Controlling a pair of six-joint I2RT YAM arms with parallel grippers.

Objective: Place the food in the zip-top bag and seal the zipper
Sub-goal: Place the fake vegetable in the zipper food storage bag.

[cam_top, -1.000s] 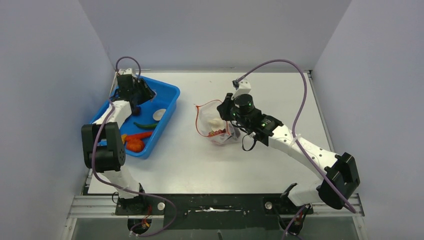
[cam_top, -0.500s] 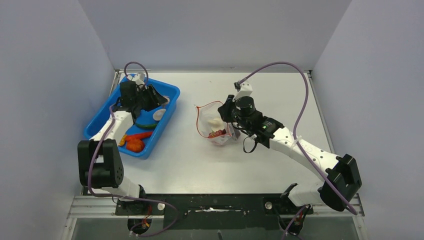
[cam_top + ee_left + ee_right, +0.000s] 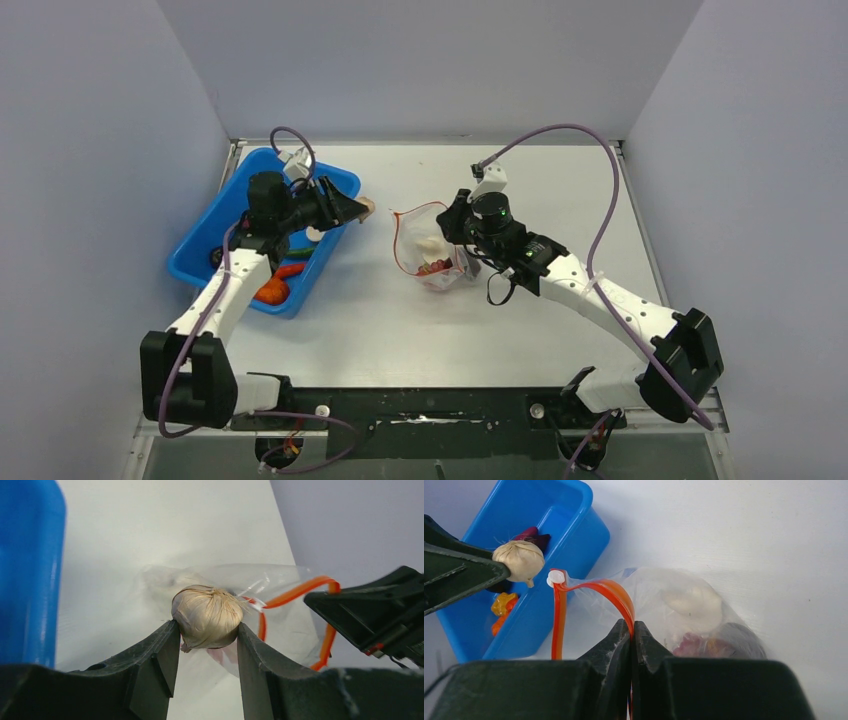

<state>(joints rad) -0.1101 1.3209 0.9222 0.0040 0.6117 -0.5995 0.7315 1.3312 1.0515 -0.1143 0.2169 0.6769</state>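
Note:
My left gripper [image 3: 362, 208] is shut on a white garlic bulb [image 3: 206, 616] and holds it above the table between the blue bin [image 3: 338, 184] and the zip-top bag [image 3: 424, 244]. The garlic also shows in the right wrist view [image 3: 519, 560]. My right gripper [image 3: 631, 626] is shut on the bag's red zipper [image 3: 610, 591] and holds the mouth open toward the left. Inside the bag lie a white piece [image 3: 694, 602], a reddish piece [image 3: 696, 644] and a dark piece [image 3: 739, 637]. In the bin I see orange pieces [image 3: 272, 290], a green piece [image 3: 296, 250] and a purple piece [image 3: 530, 534].
The blue bin [image 3: 574, 510] stands at the table's far left, close to the left wall. Grey walls enclose the table on three sides. The right arm's purple cable [image 3: 598, 190] arcs over the far right of the table.
My left gripper has lifted the garlic out of the bin and moved right, past the bin's rim toward the bag. The right gripper and the bag have barely moved.

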